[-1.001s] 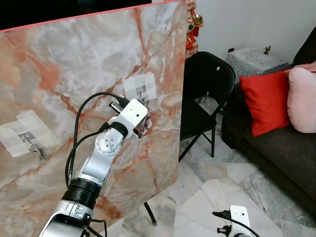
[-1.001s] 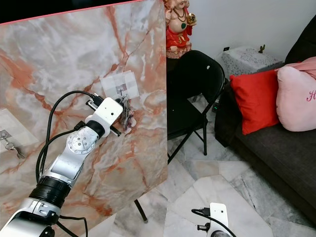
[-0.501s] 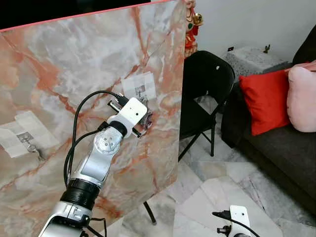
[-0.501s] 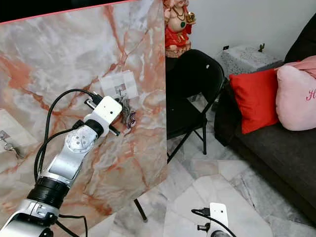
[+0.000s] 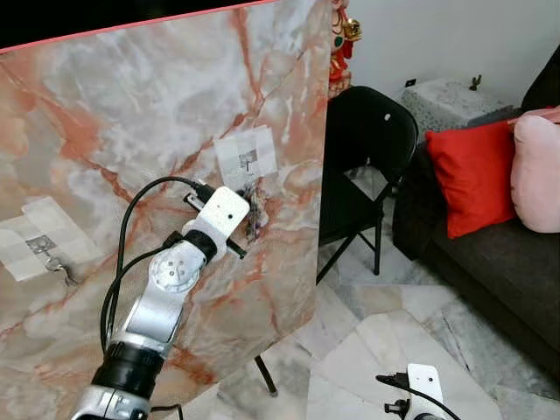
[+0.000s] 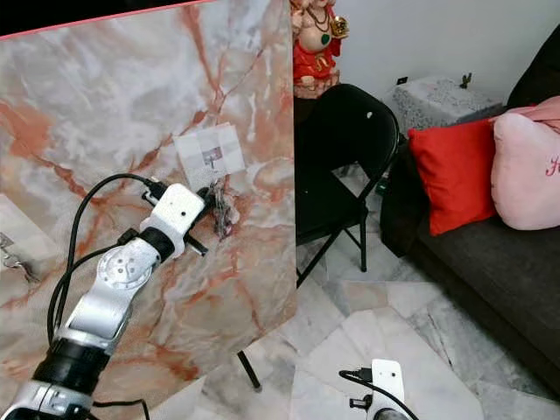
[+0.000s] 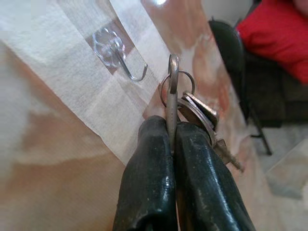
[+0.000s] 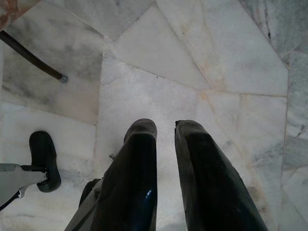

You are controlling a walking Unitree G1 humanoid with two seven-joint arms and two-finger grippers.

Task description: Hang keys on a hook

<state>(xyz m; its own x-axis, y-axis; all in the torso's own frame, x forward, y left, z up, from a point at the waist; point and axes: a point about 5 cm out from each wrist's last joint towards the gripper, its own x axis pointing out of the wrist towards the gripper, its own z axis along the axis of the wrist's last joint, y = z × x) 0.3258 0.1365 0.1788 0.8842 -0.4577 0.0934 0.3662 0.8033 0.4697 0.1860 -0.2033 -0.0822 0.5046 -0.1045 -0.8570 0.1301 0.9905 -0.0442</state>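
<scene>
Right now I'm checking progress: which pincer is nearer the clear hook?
Left. The left pincer holds the keys just beside the clear hook; the right pincer hangs low over the floor.

I see the keys on a metal ring, just beside the clear taped hook, not yet hung.

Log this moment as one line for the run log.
left gripper: shut on keys | hook: taped to marble board, bare | keys: just short of hook, not hung | right gripper: open, idle over floor
</scene>
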